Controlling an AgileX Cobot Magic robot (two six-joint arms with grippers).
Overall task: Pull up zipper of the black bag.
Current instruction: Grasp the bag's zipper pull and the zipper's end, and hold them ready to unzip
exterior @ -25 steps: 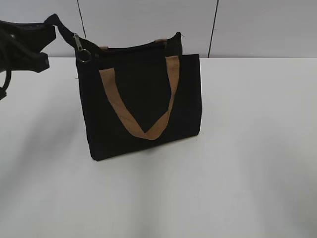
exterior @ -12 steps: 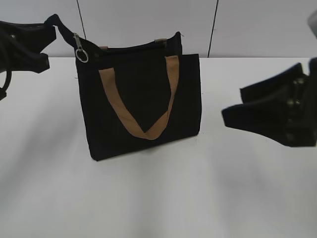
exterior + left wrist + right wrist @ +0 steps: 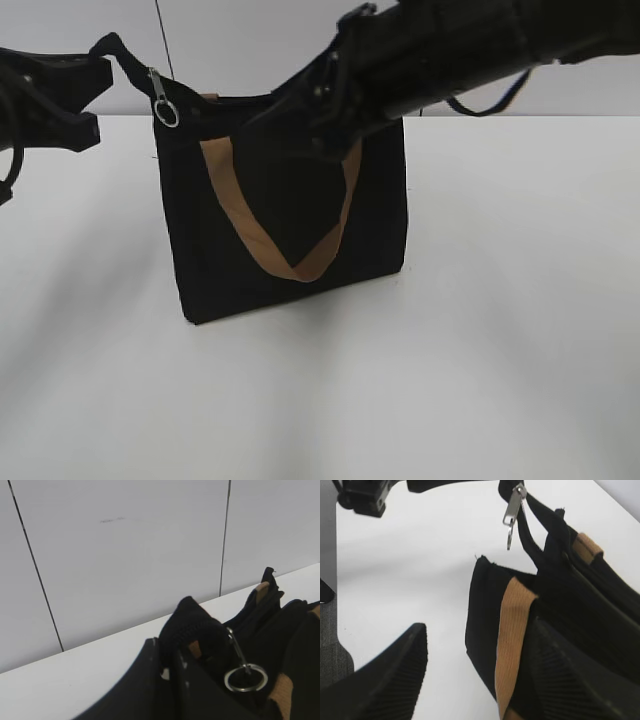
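Note:
The black bag (image 3: pixel 375 225) stands upright on the white table, with a tan strap handle (image 3: pixel 240 215) hanging down its front. My left gripper (image 3: pixel 100 65) is shut on the black fabric tab (image 3: pixel 190 625) at the left end of the zipper and holds it up and to the left. The silver zipper pull (image 3: pixel 164 103) with its ring hangs just below that tab, and also shows in the left wrist view (image 3: pixel 244 677) and the right wrist view (image 3: pixel 512 509). My right gripper (image 3: pixel 280 125) is open over the bag's upper front, its fingers (image 3: pixel 479 627) spread on either side of the tan strap and empty.
The white table (image 3: pixel 500 330) stretches in front of and to the right of the bag. A pale panelled wall (image 3: pixel 250 40) runs behind it. My right arm (image 3: pixel 470 50) crosses above the bag from the upper right.
My right arm has swung in from the right and now reaches across the bag's top. The left gripper, the tab and the zipper pull have stayed where they were.

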